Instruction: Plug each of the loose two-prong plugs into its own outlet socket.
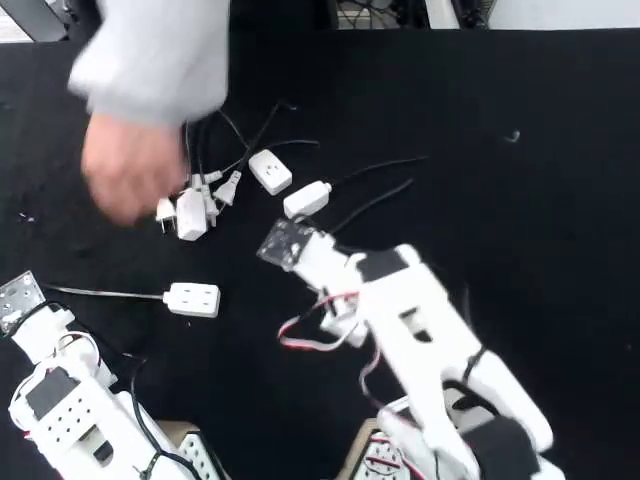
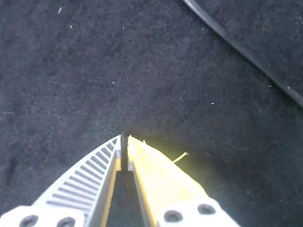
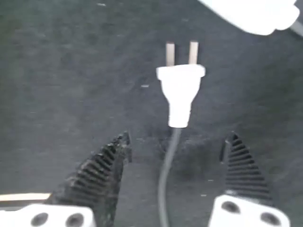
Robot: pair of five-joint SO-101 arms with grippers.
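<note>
Grasp stage: right gripper (image 3: 178, 138) jaws spread astride cord (image 3: 163, 189) just behind two-prong plug (image 3: 181, 92); left gripper (image 2: 124, 139) jaws pressed together. Next likely: advance, pinch plug body

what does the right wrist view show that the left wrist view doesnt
Right wrist view: a white two-prong plug lying flat, prongs pointing away from the open right gripper, its cord running back between the fingers; part of a white body at the edge beyond the plug.
Left wrist view: the left gripper shut on nothing, and a black cord crossing beyond it.
Both: the black table cover.
</note>
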